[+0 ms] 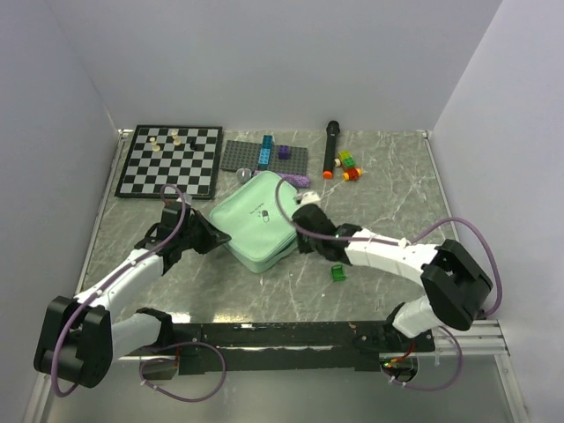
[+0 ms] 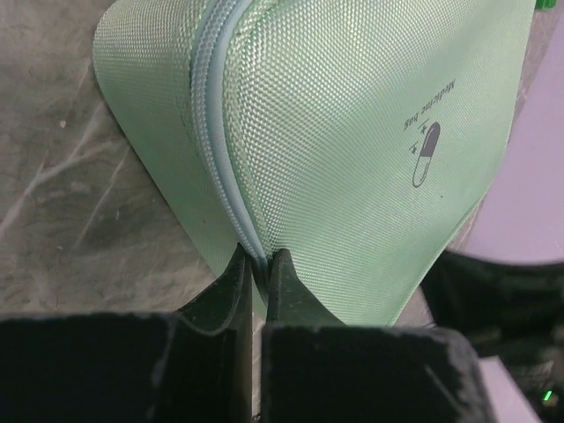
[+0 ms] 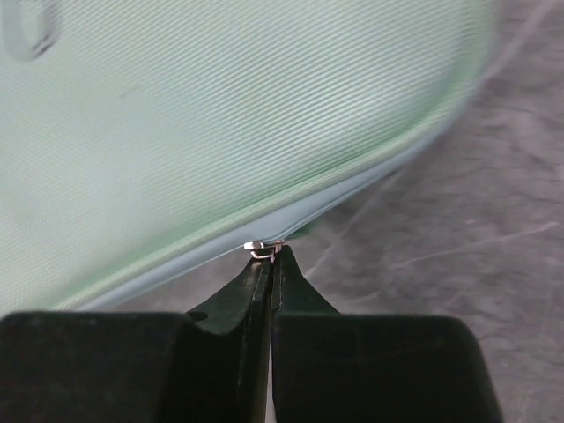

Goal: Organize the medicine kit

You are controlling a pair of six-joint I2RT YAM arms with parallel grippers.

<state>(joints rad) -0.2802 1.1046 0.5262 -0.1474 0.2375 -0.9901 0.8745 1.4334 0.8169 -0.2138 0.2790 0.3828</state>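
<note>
left gripper (image 2: 258,264) clamps the seam of the medicine kit (image 1: 257,222), right gripper (image 3: 271,256) pinches what looks like the zip pull (image 3: 263,248); unzipping step, next needs a steady drag along the zip.

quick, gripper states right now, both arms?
Left gripper: shut, pinching the medicine kit along its zip seam.
Right gripper: shut on the zipper pull.

Left arm (image 1: 132,269) reaches forward and inward from near-left base, big elbow joint raised, forearm sloping down. Left gripper (image 2: 258,262): fingers pressed together, nipping zip seam of medicine kit (image 2: 352,132) at its edge. Right arm (image 1: 388,254) folded at near-right, forearm stretched leftward. Right gripper (image 3: 271,256): tips clamped tight on small metal zip pull (image 3: 263,248). Purple cables (image 1: 476,233) loop off both arms.
</note>
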